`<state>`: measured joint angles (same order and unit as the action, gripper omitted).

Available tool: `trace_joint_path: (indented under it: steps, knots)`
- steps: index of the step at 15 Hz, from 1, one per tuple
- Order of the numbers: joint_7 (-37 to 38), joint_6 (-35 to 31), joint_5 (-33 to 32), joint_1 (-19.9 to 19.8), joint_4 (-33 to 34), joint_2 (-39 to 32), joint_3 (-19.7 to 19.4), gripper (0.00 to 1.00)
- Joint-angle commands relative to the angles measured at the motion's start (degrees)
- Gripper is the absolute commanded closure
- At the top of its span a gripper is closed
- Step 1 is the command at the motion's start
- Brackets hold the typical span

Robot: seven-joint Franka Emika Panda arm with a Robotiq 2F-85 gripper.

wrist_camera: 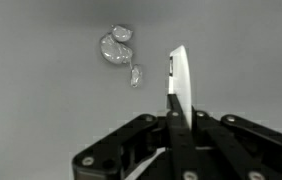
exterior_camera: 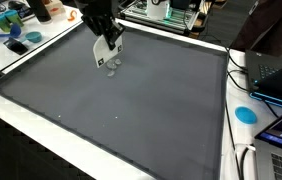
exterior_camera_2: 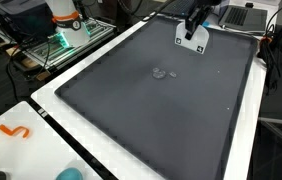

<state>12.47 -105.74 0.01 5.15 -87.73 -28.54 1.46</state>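
Note:
My gripper [exterior_camera: 105,40] hangs over the far part of a large dark grey mat [exterior_camera: 131,110] and is shut on a flat white card [exterior_camera: 107,54] with small dark marks. In the wrist view the card [wrist_camera: 179,82] stands edge-on between the closed fingers [wrist_camera: 176,118]. In both exterior views the card [exterior_camera_2: 191,38] is held above the mat [exterior_camera_2: 151,110]. A small clear, glossy blob-like thing [exterior_camera: 111,69] lies on the mat just below and beside the card. It also shows in the wrist view [wrist_camera: 119,50] and in an exterior view [exterior_camera_2: 161,72].
The mat lies on a white table. A blue round thing [exterior_camera: 245,114] and a laptop [exterior_camera: 277,76] sit beyond one edge. Blue items [exterior_camera: 17,44] lie at another corner. An orange thing [exterior_camera_2: 16,131] lies on a separate white table. Equipment with cables [exterior_camera_2: 66,25] stands beside the table.

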Motion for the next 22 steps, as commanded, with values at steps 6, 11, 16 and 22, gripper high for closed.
trace_joint_path:
  steps: [6,11,16,22]
  knots:
    - [-12.2,4.8,11.9,-7.9,0.2,-0.3,0.5,0.99]
    - [-16.7,4.5,17.5,-11.2,-0.6,-0.3,0.3,0.99]
    - [-19.7,3.4,21.6,-13.6,-1.9,0.2,0.1,0.99]
    - [-22.2,2.4,25.7,-15.7,-3.4,0.4,-0.3,0.99]
